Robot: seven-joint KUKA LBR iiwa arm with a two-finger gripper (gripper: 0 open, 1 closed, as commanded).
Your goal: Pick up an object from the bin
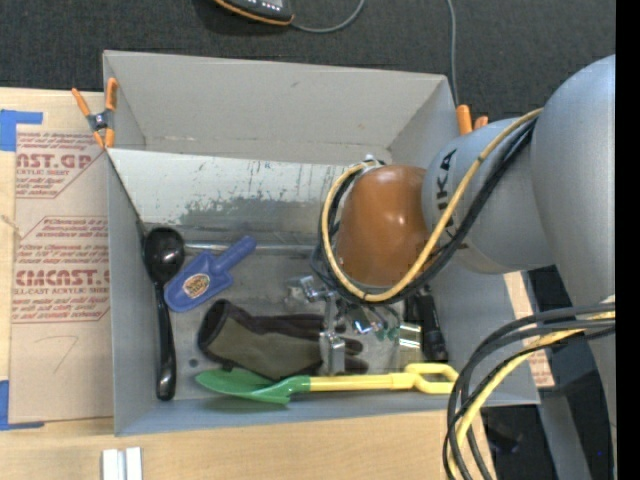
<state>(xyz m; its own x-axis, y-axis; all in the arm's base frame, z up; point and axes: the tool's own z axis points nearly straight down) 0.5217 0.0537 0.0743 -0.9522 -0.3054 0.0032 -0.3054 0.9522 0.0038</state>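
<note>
Grey metal bin [270, 108] walls slope to a scuffed floor. 1 arm [560, 168] reaches in, its gripper [335, 350] low over the right end of a dark olive work glove [250, 340], just above a green-and-yellow toy shovel [300, 384]; whether it is released or clenched, I cannot tell. A black ladle [163, 308] and a blue scoop [205, 276] lie left.

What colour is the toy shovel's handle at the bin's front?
The handle is yellow, clearest in the camera view.
</note>
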